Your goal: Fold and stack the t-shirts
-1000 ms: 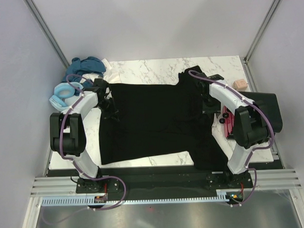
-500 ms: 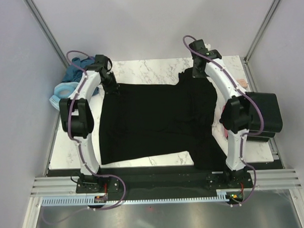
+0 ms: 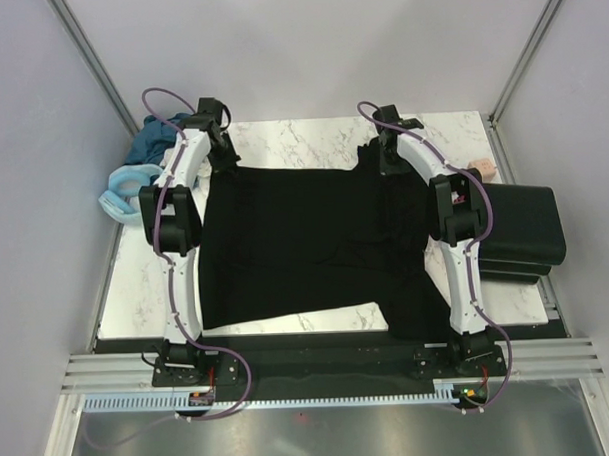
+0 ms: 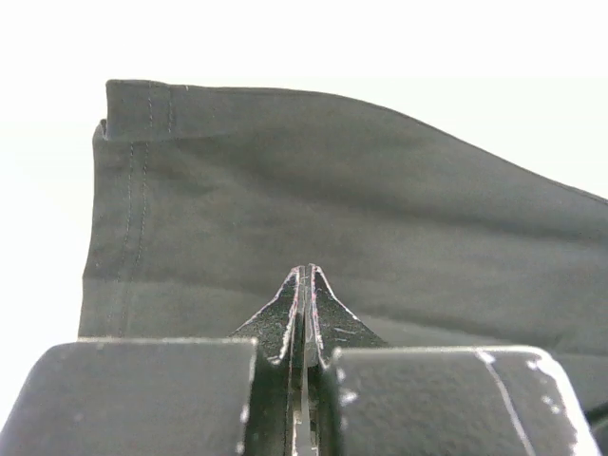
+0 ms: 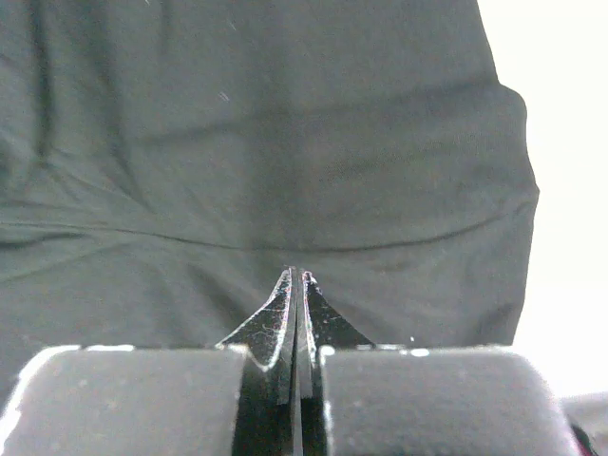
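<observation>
On marble table (image 3: 311,138), centre: black t-shirt (image 3: 305,243) spread flat, about half table's width, reaching near edge at R. At its far edge we see L gripper (image 3: 225,163) on far-L corner and R gripper (image 3: 387,157) by far-R sleeve, both w/ jaws pressed together, L tips above cloth, R tips on it; can't tell if fabric is caught. Teal t-shirt (image 3: 161,138) and light-blue t-shirt (image 3: 128,189) sit by L edge, folded black t-shirts (image 3: 525,230) at R.
</observation>
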Robot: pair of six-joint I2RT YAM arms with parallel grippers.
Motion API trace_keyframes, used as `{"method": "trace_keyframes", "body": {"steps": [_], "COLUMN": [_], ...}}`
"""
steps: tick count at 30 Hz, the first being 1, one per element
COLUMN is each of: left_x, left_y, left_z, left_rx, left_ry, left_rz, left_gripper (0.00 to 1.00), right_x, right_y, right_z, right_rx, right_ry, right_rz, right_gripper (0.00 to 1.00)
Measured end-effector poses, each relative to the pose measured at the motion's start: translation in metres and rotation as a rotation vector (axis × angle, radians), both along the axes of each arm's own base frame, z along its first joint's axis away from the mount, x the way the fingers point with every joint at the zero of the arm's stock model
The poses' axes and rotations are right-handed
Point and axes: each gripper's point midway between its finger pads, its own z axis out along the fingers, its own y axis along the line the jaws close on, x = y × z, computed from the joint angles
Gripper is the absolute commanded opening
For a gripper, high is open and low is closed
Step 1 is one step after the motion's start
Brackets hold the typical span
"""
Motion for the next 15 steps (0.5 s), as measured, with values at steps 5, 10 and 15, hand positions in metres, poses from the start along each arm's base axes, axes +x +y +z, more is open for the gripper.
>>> {"method": "trace_keyframes", "body": {"steps": [5,10,15], "left_x": [0.003,-0.006,-0.007], "left_y": [0.005,0.008,0.007], "left_z": [-0.018,-0.043,-0.054], "left_rx": [0.031,0.048,0.049], "left_ry": [0.039,0.119,0.155], "left_rz": [0.014,0.018,0.018], "left_gripper": [0.02,0.02,0.02], "right_x": [0.020,0.034,0.040], "right_y": [0.008,0.019,0.028], "right_z": [0.001,-0.011,-0.013], "right_rx": [0.028,0.069,0.109], "right_ry": [-0.048,-0.054,-0.055], "right_rz": [0.021,0.051,0.079], "right_gripper": [0.00,0.00,0.00]}}
